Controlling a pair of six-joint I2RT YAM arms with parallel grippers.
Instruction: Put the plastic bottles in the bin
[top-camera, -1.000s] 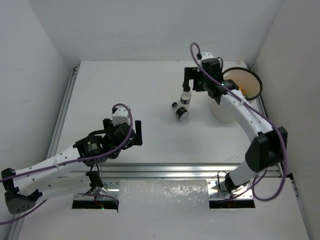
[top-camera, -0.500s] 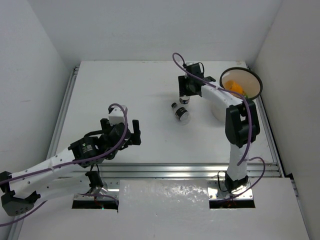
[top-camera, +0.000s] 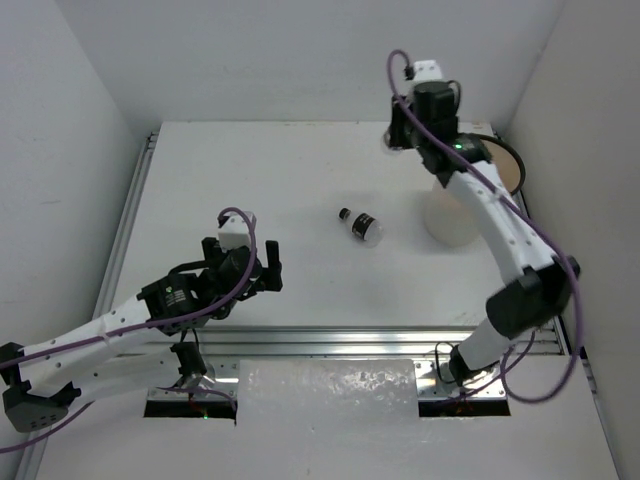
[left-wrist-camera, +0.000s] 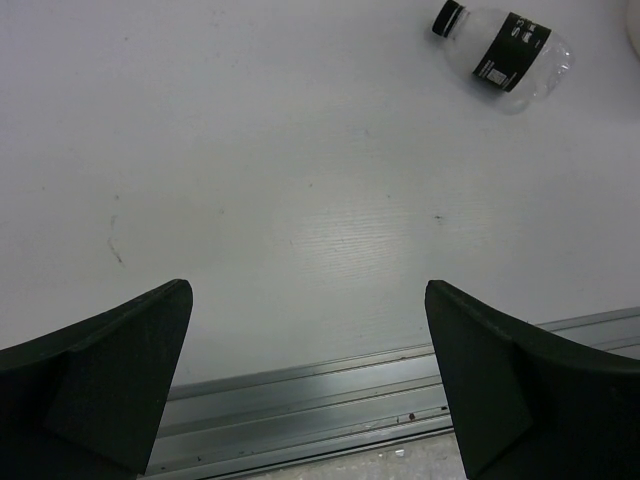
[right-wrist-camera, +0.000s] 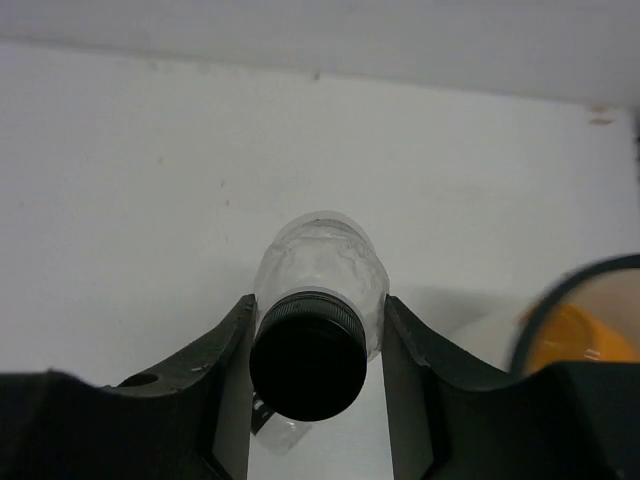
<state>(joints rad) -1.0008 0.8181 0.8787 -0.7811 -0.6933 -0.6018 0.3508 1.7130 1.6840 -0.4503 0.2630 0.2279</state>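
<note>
Clear bottle (right-wrist-camera: 322, 275) is hanging clamped in the right pincer (right-wrist-camera: 320, 312), bin (top-camera: 447, 222) lying just to its right; left pincer (left-wrist-camera: 305, 290) is gaping, farther off.

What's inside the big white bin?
Something orange shows inside the tall cream-white cylindrical bin. The right arm covers most of the opening from above, and the wrist view cuts the rest off.
</note>
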